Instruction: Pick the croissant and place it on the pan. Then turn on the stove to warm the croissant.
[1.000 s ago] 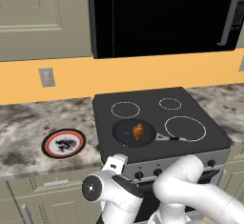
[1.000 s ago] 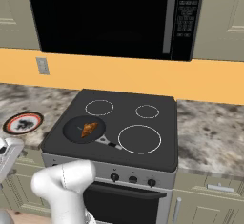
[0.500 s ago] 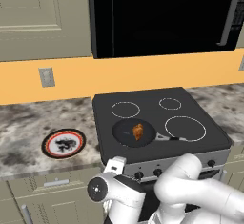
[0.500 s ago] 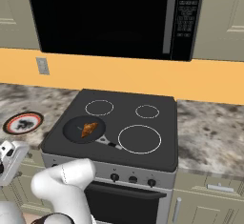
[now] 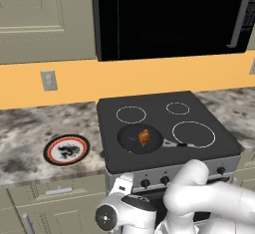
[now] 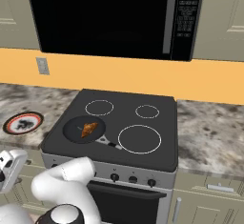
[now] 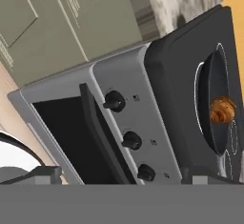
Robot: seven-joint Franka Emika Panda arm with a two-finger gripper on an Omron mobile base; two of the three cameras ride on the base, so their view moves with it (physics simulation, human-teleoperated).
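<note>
The golden-brown croissant [image 5: 144, 137] [image 6: 88, 128] [image 7: 222, 109] lies in the round black pan [image 5: 130, 139] [image 6: 74, 127] [image 7: 212, 89]. The pan rests on the front left ring of the black glass stove [image 5: 199, 113] [image 6: 128, 105]. My gripper [image 7: 121, 176] is open with nothing between its fingers. It hangs low before the stove's silver front, looking at the black knobs [image 7: 114, 101]. Its white hand [image 5: 122, 184] sits just below the counter edge, left of the knob row [image 5: 145, 182] [image 6: 114, 177].
A red-rimmed white plate [image 5: 66, 150] [image 6: 22, 122] lies on the marble counter left of the stove. A black microwave [image 5: 169, 14] [image 6: 114, 13] hangs above. The oven door with its dark handle [image 7: 97, 132] is under the knobs, with cabinet doors [image 7: 43, 23] beside it.
The arm has sunk lower and the hand has dropped a little toward the stove's front. The croissant and pan have stayed put.
</note>
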